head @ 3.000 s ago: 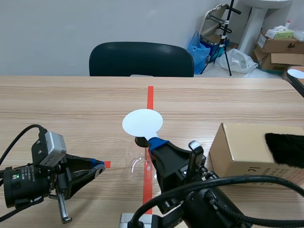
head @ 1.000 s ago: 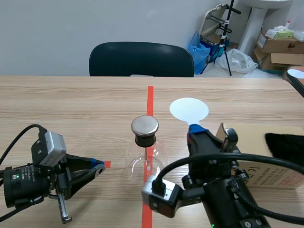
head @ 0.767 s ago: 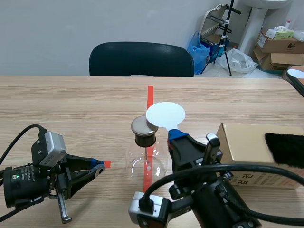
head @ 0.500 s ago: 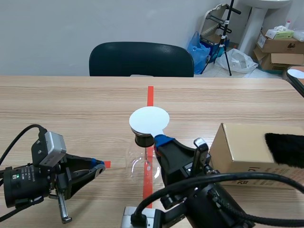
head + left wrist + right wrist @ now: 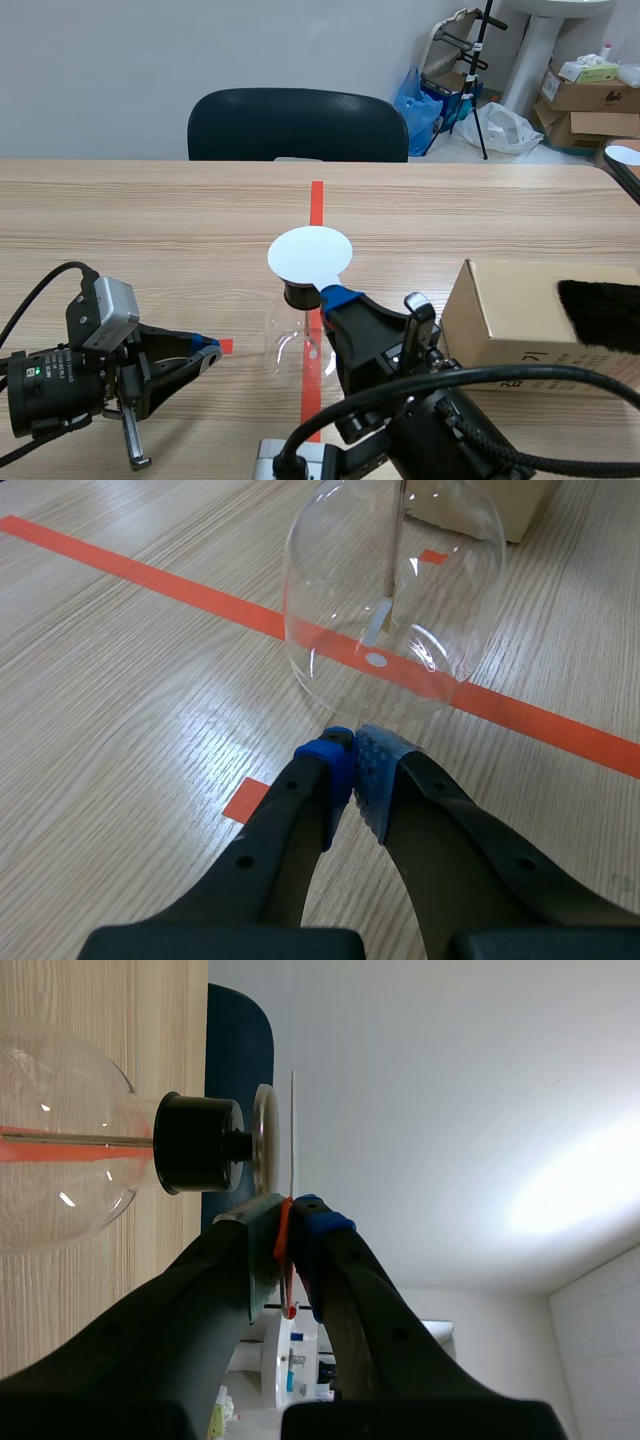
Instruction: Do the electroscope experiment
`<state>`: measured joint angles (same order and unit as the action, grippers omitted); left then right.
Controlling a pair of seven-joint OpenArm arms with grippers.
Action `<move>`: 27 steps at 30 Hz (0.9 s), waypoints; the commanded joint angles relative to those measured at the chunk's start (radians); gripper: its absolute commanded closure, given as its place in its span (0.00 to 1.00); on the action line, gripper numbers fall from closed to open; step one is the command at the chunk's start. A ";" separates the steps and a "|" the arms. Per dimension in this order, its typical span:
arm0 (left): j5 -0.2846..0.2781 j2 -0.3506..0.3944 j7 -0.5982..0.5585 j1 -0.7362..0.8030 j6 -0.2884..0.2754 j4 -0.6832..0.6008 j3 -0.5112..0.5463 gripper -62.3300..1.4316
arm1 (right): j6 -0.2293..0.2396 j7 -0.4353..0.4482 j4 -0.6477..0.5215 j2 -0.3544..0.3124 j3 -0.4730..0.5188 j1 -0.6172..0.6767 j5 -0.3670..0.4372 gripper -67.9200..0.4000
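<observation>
You're pinching white disc in right gripper, fingers clamping its lower edge, holding it flat just over metal cap of electroscope standing mid-table, probably for passing charge. Left gripper is lying closed and empty beside electroscope, leaving room.

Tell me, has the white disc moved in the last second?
Yes. The white disc swung left, away from the cardboard box, and now hovers over the electroscope flask on the tape line.
</observation>
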<state>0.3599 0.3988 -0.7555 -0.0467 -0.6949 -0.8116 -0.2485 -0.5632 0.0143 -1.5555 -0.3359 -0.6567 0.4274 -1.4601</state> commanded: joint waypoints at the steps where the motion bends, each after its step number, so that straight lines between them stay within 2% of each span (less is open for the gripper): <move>1: -0.011 -0.002 -0.014 0.002 -0.001 -0.019 0.000 0.93 | -0.012 -0.004 -0.018 -0.007 0.002 -0.006 -0.001 0.98; 21: -0.011 -0.002 -0.014 0.002 -0.001 -0.019 0.000 0.93 | -0.012 -0.005 -0.018 -0.007 0.002 -0.006 -0.001 0.98; 27: -0.011 -0.002 -0.014 0.002 -0.001 -0.019 0.000 0.93 | -0.012 -0.051 -0.018 -0.007 0.002 -0.006 -0.001 0.98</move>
<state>0.3599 0.3988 -0.7555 -0.0467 -0.6949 -0.8116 -0.2485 -0.5632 -0.0280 -1.5555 -0.3359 -0.6567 0.4274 -1.4601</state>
